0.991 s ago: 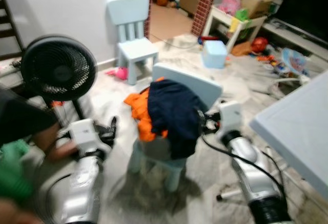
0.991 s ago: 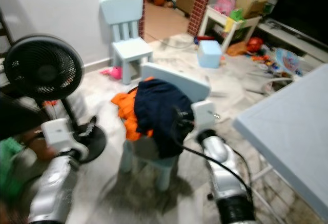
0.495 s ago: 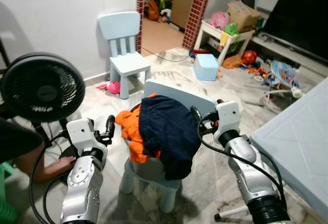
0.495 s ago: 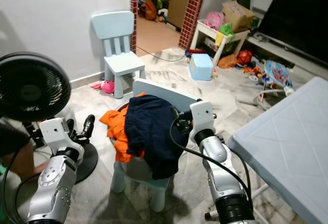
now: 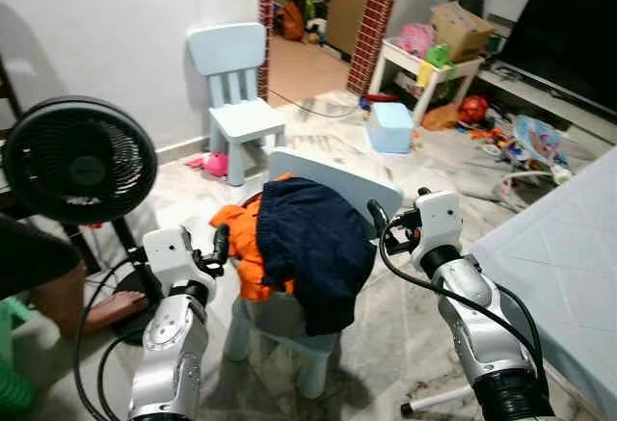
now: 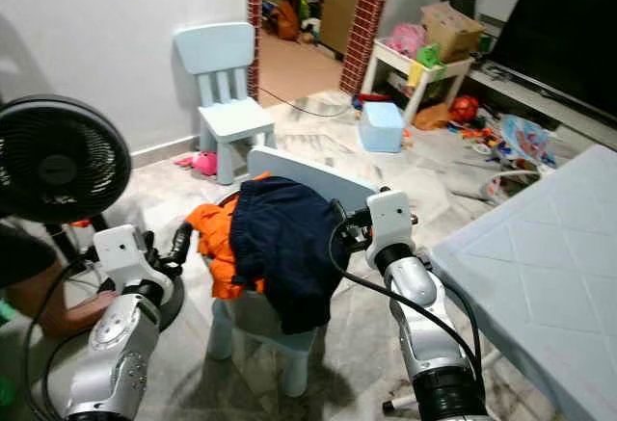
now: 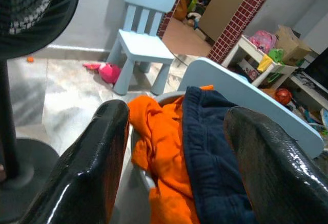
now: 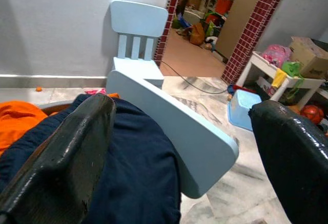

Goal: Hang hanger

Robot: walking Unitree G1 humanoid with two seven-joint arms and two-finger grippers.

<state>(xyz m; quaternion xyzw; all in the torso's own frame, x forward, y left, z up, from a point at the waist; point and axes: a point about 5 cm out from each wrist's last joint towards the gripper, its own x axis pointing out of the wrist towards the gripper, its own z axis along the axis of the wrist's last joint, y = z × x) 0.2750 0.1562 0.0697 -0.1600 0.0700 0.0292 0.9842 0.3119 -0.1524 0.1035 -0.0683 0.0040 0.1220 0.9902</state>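
Left arm now nearer chair [image 5: 289,310]; left gripper [image 7: 174,147] and right gripper [image 8: 179,147] spread, empty. Risk: snagging clothes [image 5: 313,238], toppling chair.

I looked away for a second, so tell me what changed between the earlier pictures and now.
The camera steadied and shifted. The left gripper has closed in on the orange garment; the right gripper stays beside the navy garment. Both are open, holding nothing. The clothes remain draped on the chair.
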